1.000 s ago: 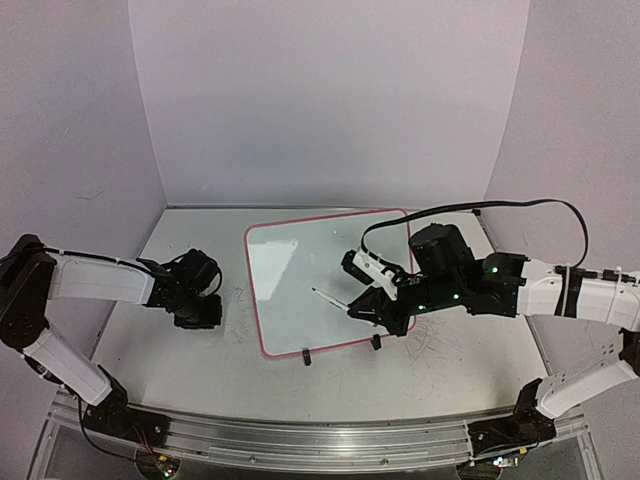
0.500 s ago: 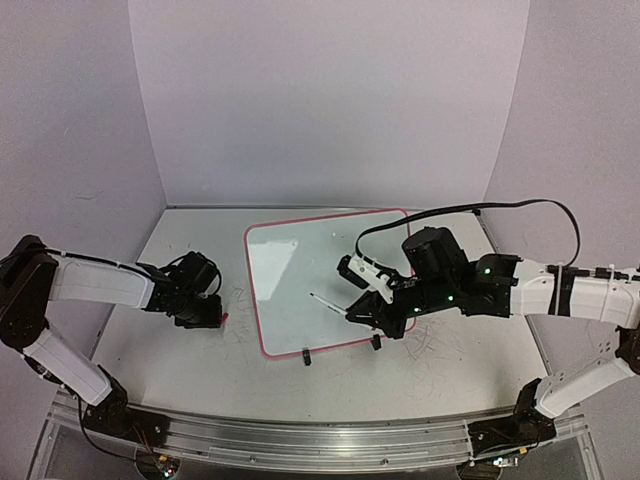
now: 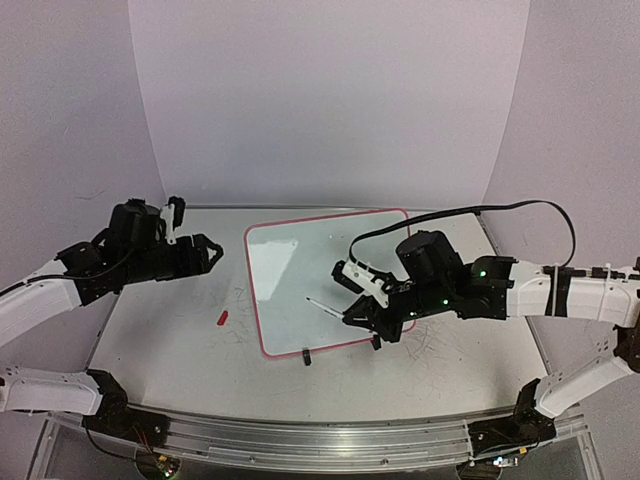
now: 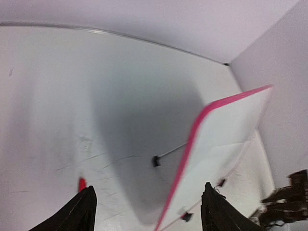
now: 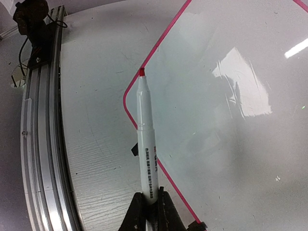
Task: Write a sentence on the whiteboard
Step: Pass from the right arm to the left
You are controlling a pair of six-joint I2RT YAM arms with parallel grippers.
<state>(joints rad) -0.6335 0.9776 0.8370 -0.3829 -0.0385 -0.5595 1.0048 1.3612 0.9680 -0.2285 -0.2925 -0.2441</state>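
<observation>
Whiteboard point(image 3: 290, 270) lies flat mid-table, turned slightly, red-pink rim all round. Face reads glossy white with glare patches in the right wrist view point(image 5: 231, 120). Two black clip feet point(image 3: 307, 356) sit on its 6 o'clock edge.

Right gripper point(image 3: 362, 314) is over the board's 5 o'clock corner, arm coming in from 3 o'clock. Jaws are clamped tight on the barrel of a white marker point(image 3: 328, 306). Wrist cam confirms it: fingers pinch the tail end point(image 5: 149, 211) and the marker point(image 5: 146, 149) sticks straight out ahead, red nib exposed. The nib points toward 10 o'clock over the board's near-left area, close to the rim. Can't tell if the nib touches the surface.

Left gripper point(image 3: 205, 250) is up off the table point(image 3: 180, 350), at 9 o'clock from the board and well apart from it, pointing toward 3 o'clock. Fingers are spread wide with nothing between them. Its wrist cam shows both fingertips at the frame's bottom point(image 4: 149, 211) with bare tabletop in the gap and the whiteboard point(image 4: 226, 130) at 3 o'clock.

Small red piece point(image 3: 222, 318), cap-like, lies on the table at 8 o'clock from the board, just off the rim. It also shows in the left wrist view point(image 4: 82, 183) beside the left fingertip.
</observation>
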